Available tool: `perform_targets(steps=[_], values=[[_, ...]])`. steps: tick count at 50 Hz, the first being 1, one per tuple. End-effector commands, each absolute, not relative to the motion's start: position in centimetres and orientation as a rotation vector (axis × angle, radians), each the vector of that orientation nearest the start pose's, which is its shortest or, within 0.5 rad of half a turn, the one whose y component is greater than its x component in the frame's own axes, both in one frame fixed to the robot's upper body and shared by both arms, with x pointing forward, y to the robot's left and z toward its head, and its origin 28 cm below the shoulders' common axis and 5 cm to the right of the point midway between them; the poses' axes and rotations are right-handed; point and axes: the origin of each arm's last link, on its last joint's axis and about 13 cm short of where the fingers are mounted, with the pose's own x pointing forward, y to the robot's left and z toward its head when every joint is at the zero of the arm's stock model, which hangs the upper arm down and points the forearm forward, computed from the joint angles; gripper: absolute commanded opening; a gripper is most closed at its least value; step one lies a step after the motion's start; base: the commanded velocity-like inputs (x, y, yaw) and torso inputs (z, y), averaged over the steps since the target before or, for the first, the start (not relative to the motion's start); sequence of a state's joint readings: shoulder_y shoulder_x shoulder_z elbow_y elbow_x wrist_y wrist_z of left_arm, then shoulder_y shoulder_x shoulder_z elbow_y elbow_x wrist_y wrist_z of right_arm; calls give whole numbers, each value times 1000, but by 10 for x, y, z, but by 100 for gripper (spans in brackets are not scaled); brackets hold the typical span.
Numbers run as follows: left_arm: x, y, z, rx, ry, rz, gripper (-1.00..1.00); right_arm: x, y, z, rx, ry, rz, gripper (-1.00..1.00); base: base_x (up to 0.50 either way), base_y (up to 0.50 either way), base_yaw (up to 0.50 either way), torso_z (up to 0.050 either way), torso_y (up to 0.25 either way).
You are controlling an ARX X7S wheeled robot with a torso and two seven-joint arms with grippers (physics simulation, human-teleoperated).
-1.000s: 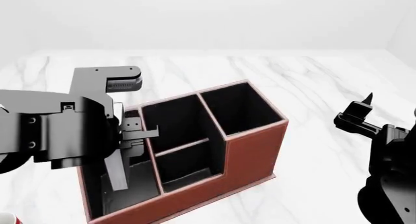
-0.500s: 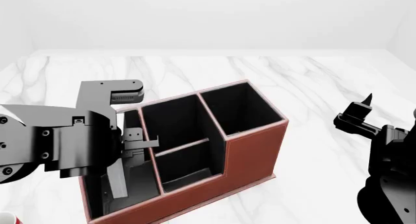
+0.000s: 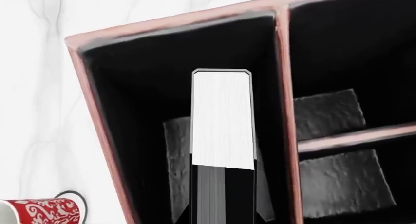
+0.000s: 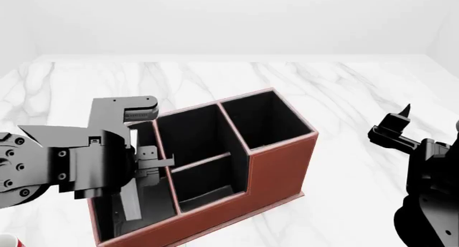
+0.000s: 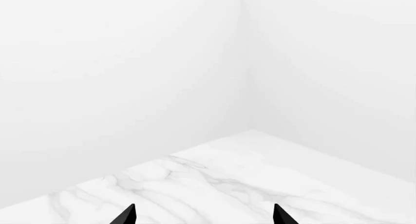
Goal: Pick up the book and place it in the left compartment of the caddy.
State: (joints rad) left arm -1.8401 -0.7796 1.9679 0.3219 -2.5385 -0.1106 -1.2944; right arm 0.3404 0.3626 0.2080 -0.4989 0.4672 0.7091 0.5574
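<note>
The book (image 3: 223, 119) stands on end inside the left compartment of the caddy (image 3: 130, 131), its long axis running up and down so that one narrow end faces the left wrist camera. That end shows a white block of finely lined page edges, framed by a thin black cover with rounded corners. The left gripper (image 3: 224, 204) has its jaws clenched on the book's upper part, with dark glossy metal covering it at the six o'clock side of the white page block.

In the head view the left gripper (image 4: 140, 169) reaches down into the slot at about eight o'clock from the caddy's middle. The book itself is mostly hidden there behind grey angular arm housings.

The caddy (image 4: 276, 166) is a reddish-brown rectangular organiser with a matte black interior, pale worn rim edges and a stepped front wall. A low divider splits its middle section, and the tall square slot lies toward two o'clock. Its floor panels look like rough, pebbled black sheet.

The counter (image 4: 344, 91) is smooth white marble with faint grey veins. A red patterned mug (image 3: 40, 212) with a white lining rests on it beside the caddy's outer wall.

The right gripper (image 5: 203, 215) hovers over the counter well apart from the caddy, jaws released, with two black pointed tips spread wide.
</note>
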Motion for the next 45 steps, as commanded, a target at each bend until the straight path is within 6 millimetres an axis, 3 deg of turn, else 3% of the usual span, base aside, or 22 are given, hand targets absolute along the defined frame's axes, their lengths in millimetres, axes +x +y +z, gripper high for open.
perform_targets(steps=[1,26,45], values=[[253,194,247,-29,902,289,-100,243,-181,167,84,-150,-519,100,0,0,0,0,0],[262,200,229,-20,893,312,-100,243,-181,170,86,-157,-516,100,0,0,0,0,1],[269,203,205,-35,916,318,-100,241,-181,171,87,-160,-517,100,0,0,0,0,1]])
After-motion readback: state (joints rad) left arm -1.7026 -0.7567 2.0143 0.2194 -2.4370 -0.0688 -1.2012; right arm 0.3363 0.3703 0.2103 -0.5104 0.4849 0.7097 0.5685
